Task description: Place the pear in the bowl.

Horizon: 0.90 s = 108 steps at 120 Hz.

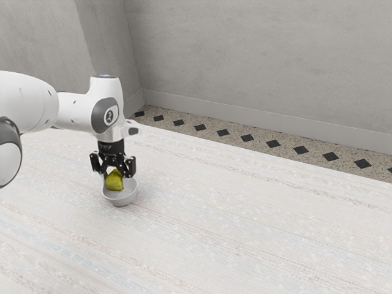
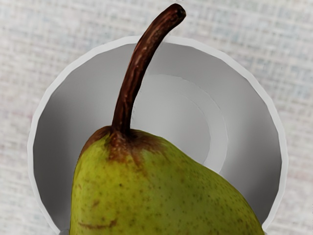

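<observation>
The pear [image 1: 114, 182] is held by the pincer [image 1: 116, 174], whose fingers are set well apart against its two sides, as so broad a fruit seems to require. It is poised low at the mouth of the bowl [image 1: 120, 199], probably so that only a short drop is left. It is set off towards one side, so slight centring may be needed before release, lest the rim be struck.

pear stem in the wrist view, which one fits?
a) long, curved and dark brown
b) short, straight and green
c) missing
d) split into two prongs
A: the pear has a long dark brown stem that bends toward its tip, seen partly against the bowl's gray inside.
</observation>
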Available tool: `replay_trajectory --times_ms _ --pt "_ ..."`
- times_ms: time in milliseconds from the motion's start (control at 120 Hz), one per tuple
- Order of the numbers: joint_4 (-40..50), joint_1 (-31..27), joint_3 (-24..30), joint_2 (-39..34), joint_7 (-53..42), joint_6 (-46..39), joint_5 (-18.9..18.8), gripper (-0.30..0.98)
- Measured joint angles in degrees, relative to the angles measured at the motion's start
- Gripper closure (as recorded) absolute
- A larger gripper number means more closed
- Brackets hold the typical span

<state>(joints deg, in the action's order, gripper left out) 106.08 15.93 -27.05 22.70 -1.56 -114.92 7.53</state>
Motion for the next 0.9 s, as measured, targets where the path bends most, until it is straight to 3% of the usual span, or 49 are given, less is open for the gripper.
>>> replay_trajectory --times_ms 350,500,583,708,900 --pt "-0.3 0.5 0.2 -0.6 -1.4 -0.1 0.9 0.1" --pt "-0.6 4.6 0.2 -9.0 -0.7 2.8 0.9 0.06" --pt "-6.7 6.1 1.0 -11.6 -0.3 6.1 -0.7 0.04" --pt "-11.7 -5.8 15.9 -16.4 0.2 11.8 -3.5 0.03" --pt "-14.8 -10.2 19.4 -20.1 0.8 19.3 -5.9 0.02"
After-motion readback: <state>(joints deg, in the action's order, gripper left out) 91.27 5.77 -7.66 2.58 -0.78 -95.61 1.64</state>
